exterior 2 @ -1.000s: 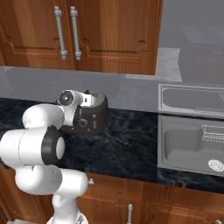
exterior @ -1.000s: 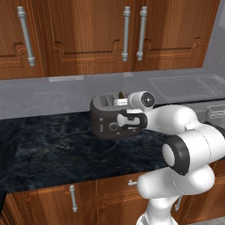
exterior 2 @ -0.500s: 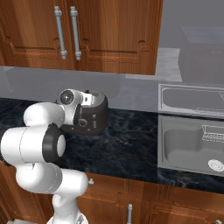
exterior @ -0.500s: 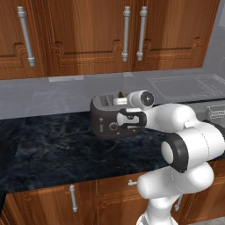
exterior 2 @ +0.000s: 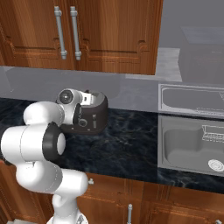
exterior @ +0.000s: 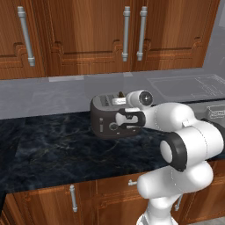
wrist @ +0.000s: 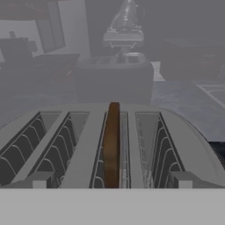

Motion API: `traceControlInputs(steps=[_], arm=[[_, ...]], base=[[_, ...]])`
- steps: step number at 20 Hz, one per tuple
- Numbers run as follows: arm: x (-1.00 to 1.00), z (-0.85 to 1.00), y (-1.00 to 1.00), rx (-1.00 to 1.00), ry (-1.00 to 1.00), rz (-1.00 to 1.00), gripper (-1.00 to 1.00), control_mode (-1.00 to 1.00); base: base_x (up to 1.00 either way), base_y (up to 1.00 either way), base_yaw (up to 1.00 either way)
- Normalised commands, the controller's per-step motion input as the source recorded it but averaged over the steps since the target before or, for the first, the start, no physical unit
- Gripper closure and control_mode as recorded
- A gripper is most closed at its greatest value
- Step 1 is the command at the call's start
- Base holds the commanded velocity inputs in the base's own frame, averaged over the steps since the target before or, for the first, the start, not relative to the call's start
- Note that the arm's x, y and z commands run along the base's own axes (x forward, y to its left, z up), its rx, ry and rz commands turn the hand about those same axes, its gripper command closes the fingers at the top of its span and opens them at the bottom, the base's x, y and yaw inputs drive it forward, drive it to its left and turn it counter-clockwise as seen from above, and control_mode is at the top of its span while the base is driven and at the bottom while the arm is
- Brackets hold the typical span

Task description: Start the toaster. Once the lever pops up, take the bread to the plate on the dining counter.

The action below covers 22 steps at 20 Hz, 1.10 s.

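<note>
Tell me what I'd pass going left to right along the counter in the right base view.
Robot arm → toaster → bare stretch of black marbled counter → sink, with its round drain at the far right.

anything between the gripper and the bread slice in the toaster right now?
Nothing visible. In the hand view the thin dark brown bread slice stands on edge in a slot of the squat dark grey toaster, top edge exposed, with the open gripper at the toaster's front.
</note>
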Motion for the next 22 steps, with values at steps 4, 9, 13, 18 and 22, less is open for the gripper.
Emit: traceControlInputs(steps=[4, 9, 13, 18, 22], arm=[[0.06, 0.00, 0.02, 0.00, 0.00, 0.00, -1.00, -1.00], [0.11, 0.00, 0.00, 0.00, 0.00, 0.00, -1.00, -1.00], [0.09, 0.00, 0.00, 0.00, 0.00, 0.00, -1.00, -1.00], [0.10, 0.00, 0.00, 0.00, 0.00, 0.00, -1.00, -1.00], [0.09, 0.00, 0.00, 0.00, 0.00, 0.00, -1.00, -1.00]], base=[[0.00, 0.00, 0.00], [0.00, 0.00, 0.00], [0.00, 0.00, 0.00], [0.00, 0.00, 0.00], [0.00, 0.00, 0.00]])
